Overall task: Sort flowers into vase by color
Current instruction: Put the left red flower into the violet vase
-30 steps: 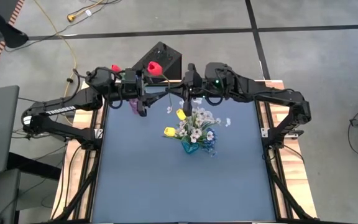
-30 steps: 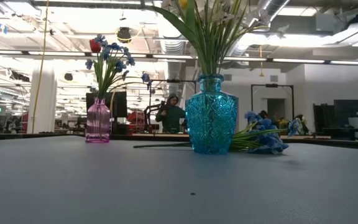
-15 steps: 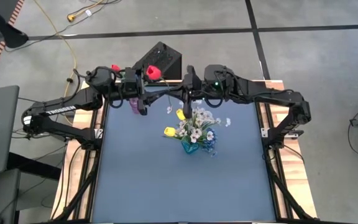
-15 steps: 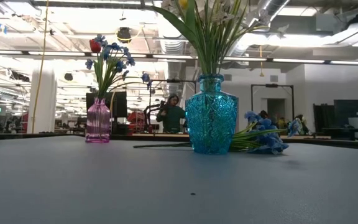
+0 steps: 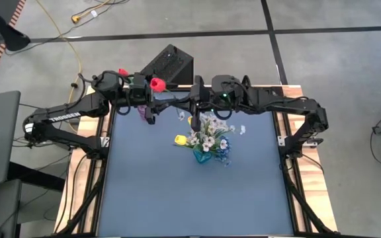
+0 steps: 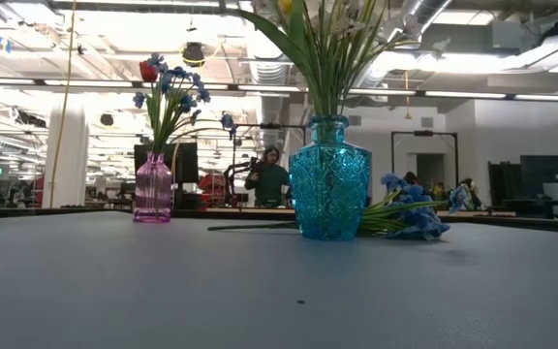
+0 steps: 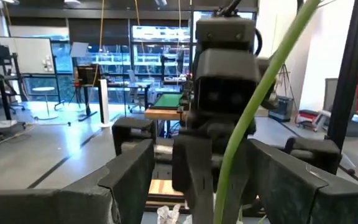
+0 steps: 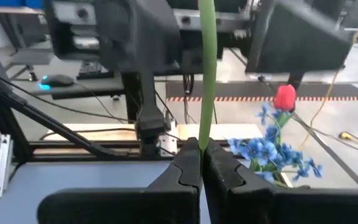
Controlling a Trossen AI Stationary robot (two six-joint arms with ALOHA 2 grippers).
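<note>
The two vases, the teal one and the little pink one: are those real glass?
Probably glass, though clear plastic could look alike. The teal vase is translucent with a faceted, cut-crystal pattern that glints. The pink vase is translucent too, with vertical ribs and a glossy sheen. Light passes through both, and stems show faintly inside.

Pink vase [image 5: 141, 111] largely under left arm [image 5: 78, 112]

red tulip [image 5: 157, 84] carried leftward, seemingly nearer left tool [image 5: 152, 99], right tool [image 5: 192, 99] following
</note>
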